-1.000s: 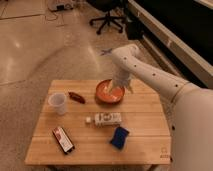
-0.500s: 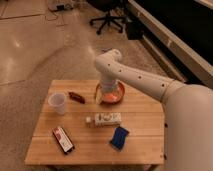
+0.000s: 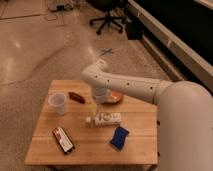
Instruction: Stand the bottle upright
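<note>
Camera view.

1. Surface [image 3: 142,120]: a wooden top carrying all items. The bowl [image 3: 116,98] sits near its far edge and serves as the reference.

2. Bottle [image 3: 109,119]: lies on its side just in front of the bowl, apart from it. Its long axis runs across the view and its cap [image 3: 89,120] points left. It is not upright, so the task is not done.

3. Tool [image 3: 97,108]: hangs from the arm [image 3: 130,87] at the bowl's left front, above the cap end of the bottle. Its fingers stand spread and nothing sits between them. Whether they touch the bottle cannot be told.

4. Other items: a cup [image 3: 57,102] stands well left of the bowl. A reddish bar [image 3: 76,96] lies between cup and bowl. A blue pad [image 3: 119,137] lies in front of the bowl, beyond the bottle. A dark packet [image 3: 63,139] lies far to the bowl's front left.

5. Step in hand, as judged: the approach to a grasp.

6. Recommendations:
- Set the fingers across the body of the bottle, near the cap end.
- Seat both fingers low before pressing; a round body is likely to roll away from a one-sided touch.
- Lift the cap end and pivot on the base, so the base stays on the surface.
- Swing away from the bowl, where the wood is bare.
- Release only when the base sits flat; a small light bottle is likely to tip easily.
</note>
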Motion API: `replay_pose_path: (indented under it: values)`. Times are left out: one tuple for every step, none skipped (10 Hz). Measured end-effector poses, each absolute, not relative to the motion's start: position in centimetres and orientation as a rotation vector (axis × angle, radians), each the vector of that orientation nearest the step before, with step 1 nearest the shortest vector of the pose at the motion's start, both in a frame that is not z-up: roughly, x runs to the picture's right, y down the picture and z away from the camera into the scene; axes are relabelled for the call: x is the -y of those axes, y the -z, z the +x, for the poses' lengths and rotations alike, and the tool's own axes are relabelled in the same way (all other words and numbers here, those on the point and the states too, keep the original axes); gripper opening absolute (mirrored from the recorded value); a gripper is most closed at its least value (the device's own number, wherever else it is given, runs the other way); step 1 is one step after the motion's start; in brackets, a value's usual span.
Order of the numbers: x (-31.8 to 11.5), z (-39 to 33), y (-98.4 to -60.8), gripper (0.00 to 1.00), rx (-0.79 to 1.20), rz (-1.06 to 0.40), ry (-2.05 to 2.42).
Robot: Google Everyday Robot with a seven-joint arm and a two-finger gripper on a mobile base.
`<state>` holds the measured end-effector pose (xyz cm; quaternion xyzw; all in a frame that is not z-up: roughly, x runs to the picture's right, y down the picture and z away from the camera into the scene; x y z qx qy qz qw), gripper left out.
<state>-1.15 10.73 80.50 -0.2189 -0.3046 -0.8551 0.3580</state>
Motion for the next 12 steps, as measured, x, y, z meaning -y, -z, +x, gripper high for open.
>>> replay_pose_path:
  values:
    - [-11.7, -1.5, -80.6, 0.80, 0.800, -0.594, 2.269]
    - [-12.2, -1.7, -80.7, 0.80, 0.804, -0.612, 2.303]
    - [-12.6, -1.8, -80.9, 0.80, 0.810, -0.627, 2.328]
    - [-13.3, -1.9, -81.2, 0.80, 0.819, -0.649, 2.359]
    - [-14.0, -2.2, -81.8, 0.80, 0.832, -0.668, 2.386]
    - [-14.5, -2.5, -82.2, 0.80, 0.842, -0.677, 2.399]
    - [-15.0, -2.9, -82.7, 0.80, 0.851, -0.683, 2.408]
    - [-15.4, -3.4, -83.4, 0.80, 0.856, -0.684, 2.415]
    - [-15.5, -3.7, -83.9, 0.80, 0.856, -0.683, 2.419]
    - [-15.7, -3.9, -84.2, 0.80, 0.856, -0.683, 2.425]
    - [-16.1, -3.9, -84.7, 0.80, 0.854, -0.691, 2.438]
    - [-16.3, -3.8, -85.0, 0.80, 0.848, -0.700, 2.450]
